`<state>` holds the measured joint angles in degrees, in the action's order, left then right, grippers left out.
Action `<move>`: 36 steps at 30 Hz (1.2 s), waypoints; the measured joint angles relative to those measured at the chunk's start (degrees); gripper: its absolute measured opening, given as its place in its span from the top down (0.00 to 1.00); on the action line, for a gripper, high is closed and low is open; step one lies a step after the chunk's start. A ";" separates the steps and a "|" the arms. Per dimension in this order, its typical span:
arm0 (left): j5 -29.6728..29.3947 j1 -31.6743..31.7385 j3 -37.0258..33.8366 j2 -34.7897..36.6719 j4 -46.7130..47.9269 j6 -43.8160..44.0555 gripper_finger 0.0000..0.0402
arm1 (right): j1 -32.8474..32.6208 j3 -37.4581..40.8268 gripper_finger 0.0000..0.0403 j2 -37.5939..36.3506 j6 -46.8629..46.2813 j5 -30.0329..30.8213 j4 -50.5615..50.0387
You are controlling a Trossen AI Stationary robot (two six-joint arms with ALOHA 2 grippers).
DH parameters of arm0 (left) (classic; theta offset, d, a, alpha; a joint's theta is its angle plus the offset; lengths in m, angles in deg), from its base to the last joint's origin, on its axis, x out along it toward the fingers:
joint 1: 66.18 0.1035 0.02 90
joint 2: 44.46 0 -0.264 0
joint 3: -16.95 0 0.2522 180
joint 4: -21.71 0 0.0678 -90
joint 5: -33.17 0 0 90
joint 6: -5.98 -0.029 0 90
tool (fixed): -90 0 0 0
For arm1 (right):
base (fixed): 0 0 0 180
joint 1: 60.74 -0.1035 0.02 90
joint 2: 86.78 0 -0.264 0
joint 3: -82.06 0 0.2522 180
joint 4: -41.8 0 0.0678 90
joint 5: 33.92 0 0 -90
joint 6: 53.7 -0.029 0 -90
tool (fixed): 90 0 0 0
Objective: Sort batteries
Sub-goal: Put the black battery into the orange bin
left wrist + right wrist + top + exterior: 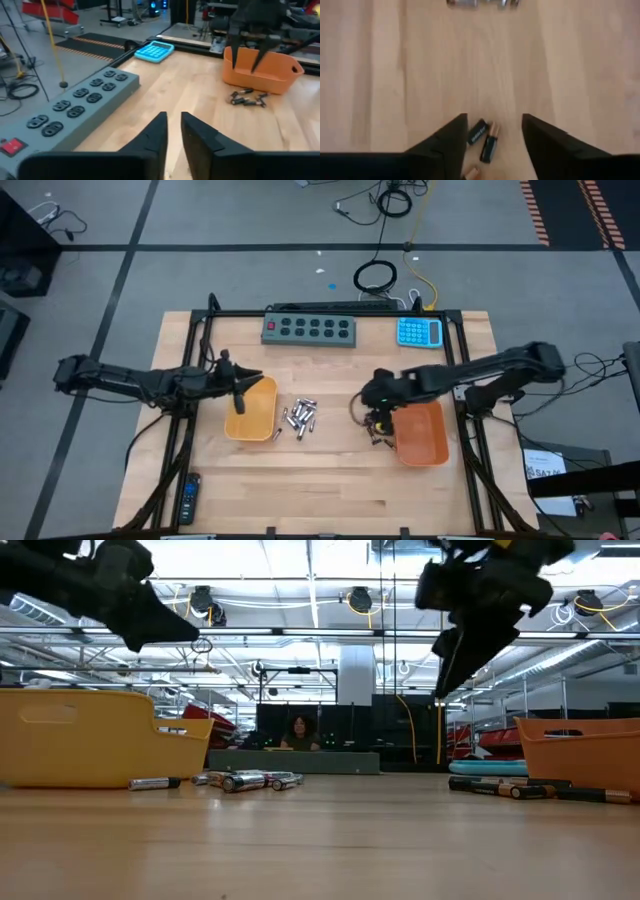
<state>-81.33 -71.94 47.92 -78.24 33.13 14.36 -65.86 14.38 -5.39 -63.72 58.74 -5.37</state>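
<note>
Several silver batteries lie in a loose pile on the wooden table between two orange trays; they also show in the low view. A few dark batteries lie beside the right tray. My right gripper is open and points down, well above the dark batteries, touching nothing. My left gripper hovers over the far rim of the left tray. Only a narrow slit shows between its fingers, with nothing in it.
A grey power strip and a blue calculator lie along the far edge. A black remote lies at the near left corner. A person sits beyond the table. Bare wood lies toward the near edge.
</note>
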 joint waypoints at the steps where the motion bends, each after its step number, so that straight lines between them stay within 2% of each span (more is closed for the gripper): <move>1: -0.31 0.02 0.58 -0.89 -0.56 -0.20 0.79 | -0.05 -1.56 0.52 1.83 0.31 -0.06 -2.46; 4: -0.57 0.11 2.10 -3.25 -1.91 0.30 0.76 | 0.28 -4.83 0.52 6.38 0.65 -2.92 -7.70; 12: -0.42 0.15 3.39 -8.77 -5.82 -3.79 0.76 | 1.89 -7.49 0.63 14.45 2.17 -4.20 -11.92; 20: -0.42 0.17 3.41 -10.14 -6.21 -4.90 0.76 | 2.12 -7.64 0.65 18.63 0.69 -4.22 -12.83; 26: 0.04 0.42 3.43 -10.07 -6.22 -6.41 0.76 | 1.88 -7.64 0.65 18.84 -2.65 -4.48 -13.75; 36: 0.64 0.98 3.43 -10.07 -6.13 -7.35 0.76 | 1.61 -7.64 0.65 21.56 -2.86 -4.22 -15.11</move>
<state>-80.69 -70.96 51.35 -88.32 27.00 7.02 -64.25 6.74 16.16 -66.58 54.52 -20.48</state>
